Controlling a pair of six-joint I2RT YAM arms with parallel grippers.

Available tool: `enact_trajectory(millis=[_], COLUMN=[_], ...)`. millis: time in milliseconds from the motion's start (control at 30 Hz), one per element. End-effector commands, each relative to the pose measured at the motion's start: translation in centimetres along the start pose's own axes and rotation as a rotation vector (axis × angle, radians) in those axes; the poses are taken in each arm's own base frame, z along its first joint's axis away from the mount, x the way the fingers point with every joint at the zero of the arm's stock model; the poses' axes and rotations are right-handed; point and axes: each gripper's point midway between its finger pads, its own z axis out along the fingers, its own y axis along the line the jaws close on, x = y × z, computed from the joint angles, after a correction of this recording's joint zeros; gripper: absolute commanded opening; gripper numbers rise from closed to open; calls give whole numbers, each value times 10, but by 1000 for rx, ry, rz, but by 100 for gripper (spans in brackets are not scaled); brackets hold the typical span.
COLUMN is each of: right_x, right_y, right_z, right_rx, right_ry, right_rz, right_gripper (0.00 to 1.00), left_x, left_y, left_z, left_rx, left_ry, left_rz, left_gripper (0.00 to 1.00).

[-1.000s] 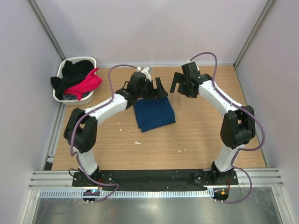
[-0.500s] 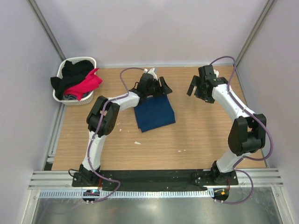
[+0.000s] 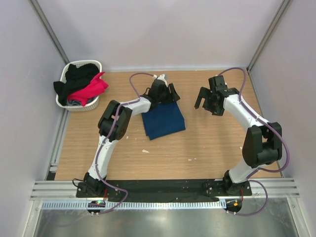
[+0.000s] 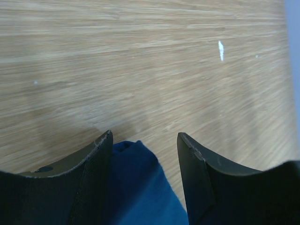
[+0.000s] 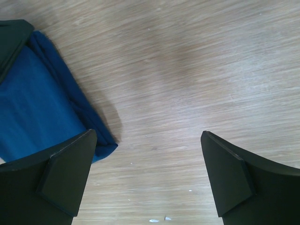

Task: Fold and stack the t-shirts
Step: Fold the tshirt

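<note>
A folded navy blue t-shirt (image 3: 163, 121) lies flat on the wooden table. My left gripper (image 3: 168, 95) is open at the shirt's far edge; in the left wrist view (image 4: 145, 140) a corner of the blue fabric (image 4: 136, 187) lies between its spread fingers (image 4: 93, 183), not clamped. My right gripper (image 3: 205, 105) is open and empty over bare wood to the right of the shirt. In the right wrist view (image 5: 147, 140) the shirt (image 5: 37, 108) lies at the left. A pink t-shirt (image 3: 91, 89) and a black t-shirt (image 3: 79, 74) sit bunched in the basket.
The small white woven basket (image 3: 63, 102) stands at the table's far left corner. Pale walls close the table at the back and both sides. A few small white scraps (image 3: 145, 151) lie on the wood near the shirt.
My right gripper has moved right and nearer, away from the shirt. My left gripper has shifted a little right along the shirt's far edge, and its arm has folded in. The shirt has not moved.
</note>
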Motion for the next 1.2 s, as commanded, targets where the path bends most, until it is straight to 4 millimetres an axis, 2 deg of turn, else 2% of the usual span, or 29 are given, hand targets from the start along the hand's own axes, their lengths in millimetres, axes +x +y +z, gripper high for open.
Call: enact_trajectory(millis=[0,133,200,267,300,367,400,500,533,567,600,633,667,700,733,767,800,867,900,1100,1167], right_x=[-24,-24,-30,-24,-27,-24,-28,-22,-22,-22,-29,-21,-28,-29,-22,-22,-25,-27,-30,-25,-24], right_y=[28,64,82,105,123,144,156,188,193,196,205,207,214,217,219,222,225,231,233,226,224], right_z=[-25,-29,-32,-30,-35,-34,-27,-12,-6,2,4,24,26,31,47,51,56,68,70,101,104], right_rx=[-127,-254,-287,-335,-386,-464,-503,-662,-682,-693,-718,-718,-728,-737,-745,-755,-765,-777,-781,-720,-710], right_ry=[-105,-106,-132,-119,-142,-135,-152,-131,-135,-129,-150,-106,-113,-109,-81,-85,-96,-112,-123,-118,-117], right_rz=[-32,-110,-145,-190,-211,-223,-226,-243,-242,-238,-239,-238,-239,-237,-238,-236,-234,-229,-227,-221,-221], right_gripper=[100,100,100,100,100,100,100,98,97,95,93,92,88,87,86,83,80,77,75,68,66], left_x=[-27,-49,-71,-102,-124,-143,-165,-161,-171,-153,-146,-152,-130,-123,-117,-117,-99,-90,-76,-54,-48], left_y=[-1,2,-3,5,5,12,15,39,27,42,50,42,58,61,62,56,66,64,70,70,68], left_z=[-1,-9,-22,-37,-57,-80,-106,-144,-171,-178,-192,-215,-222,-231,-237,-251,-254,-268,-270,-282,-283], left_rx=[-30,-83,-101,-158,-178,-215,-239,-272,-254,-286,-318,-327,-368,-380,-380,-368,-386,-379,-386,-361,-344], left_ry=[-64,-113,-150,-214,-249,-282,-320,-287,-322,-287,-274,-309,-267,-266,-261,-278,-244,-249,-225,-203,-193], left_rz=[96,212,248,272,267,249,232,174,171,161,153,157,151,146,145,148,139,120,109,57,40], left_gripper=[59,65,70,78,80,81,82,82,82,82,82,82,82,82,82,82,82,82,82,82,82])
